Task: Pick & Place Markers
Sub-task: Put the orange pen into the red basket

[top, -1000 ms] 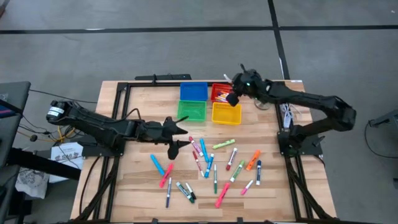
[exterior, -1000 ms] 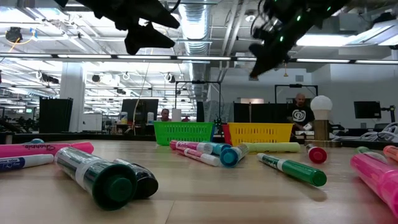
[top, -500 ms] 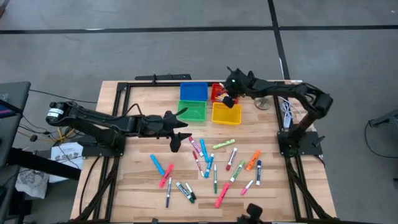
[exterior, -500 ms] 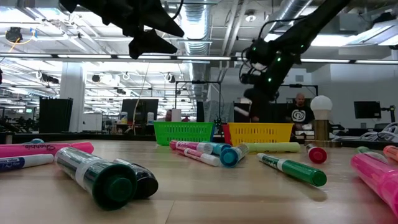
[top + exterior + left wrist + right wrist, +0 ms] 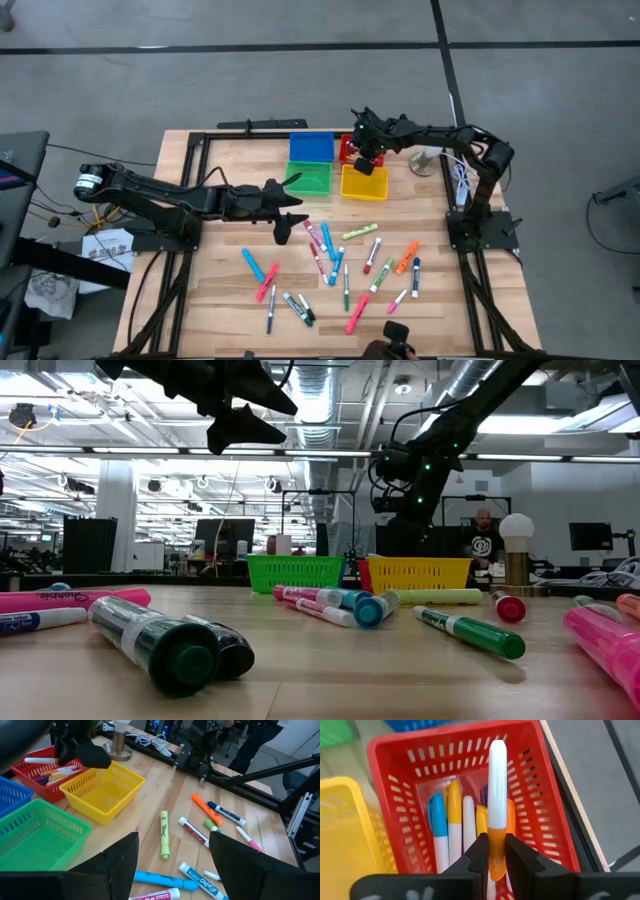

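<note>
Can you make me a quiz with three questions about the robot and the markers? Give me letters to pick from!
1. Where is the right hand?
A. over the red bin
B. over the green bin
C. beside the markers loose on the table

2. What colour is the cap of the marker that it holds?
A. blue
B. orange
C. green

3. How is the left hand?
A. shut on a marker
B. open and empty
C. resting inside the yellow bin

Answers:
1. A, because the right wrist view looks straight down into the red bin, which has markers in it.
2. B, because the fingers pinch an orange cap and a white barrel sticks out past them.
3. B, because its fingers stand wide apart with nothing between them, up above the table.
</note>
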`<action>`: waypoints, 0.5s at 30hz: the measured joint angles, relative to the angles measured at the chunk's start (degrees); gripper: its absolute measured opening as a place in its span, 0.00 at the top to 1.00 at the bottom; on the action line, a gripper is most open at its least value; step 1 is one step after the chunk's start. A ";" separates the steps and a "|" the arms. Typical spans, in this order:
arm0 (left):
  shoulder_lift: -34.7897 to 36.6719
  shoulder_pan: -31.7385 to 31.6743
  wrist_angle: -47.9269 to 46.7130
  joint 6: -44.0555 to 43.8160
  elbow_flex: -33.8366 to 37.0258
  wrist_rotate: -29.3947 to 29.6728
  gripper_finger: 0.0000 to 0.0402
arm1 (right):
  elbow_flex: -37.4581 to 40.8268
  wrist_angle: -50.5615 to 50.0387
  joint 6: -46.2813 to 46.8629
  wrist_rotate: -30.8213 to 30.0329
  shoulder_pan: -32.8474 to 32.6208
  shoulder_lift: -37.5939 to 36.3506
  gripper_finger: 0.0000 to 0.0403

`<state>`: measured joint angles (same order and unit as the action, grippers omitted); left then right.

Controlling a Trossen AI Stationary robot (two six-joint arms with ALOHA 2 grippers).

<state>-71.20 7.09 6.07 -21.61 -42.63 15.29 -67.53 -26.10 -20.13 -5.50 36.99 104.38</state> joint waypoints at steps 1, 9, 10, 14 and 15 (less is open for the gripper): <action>0.00 -0.02 0.02 -0.02 0.00 0.02 0.40 | -0.14 -0.28 -0.55 -0.14 0.00 0.00 0.89; 0.00 -0.02 0.30 0.22 0.00 0.04 0.40 | -0.17 -2.93 -2.35 1.08 1.09 0.87 0.89; 0.00 -0.01 0.32 0.24 0.00 0.04 0.40 | -0.15 -3.53 -2.18 1.10 1.32 1.03 0.89; 0.00 -0.01 0.43 0.35 0.00 0.12 0.40 | -0.17 -3.47 -2.44 1.10 1.77 0.94 0.87; 0.00 -0.02 0.43 0.35 0.00 0.12 0.40 | -0.17 -3.47 -2.42 1.10 1.79 0.94 0.87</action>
<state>-71.20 7.07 6.49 -21.26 -42.63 15.41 -67.70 -29.57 -22.55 -4.40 38.78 105.32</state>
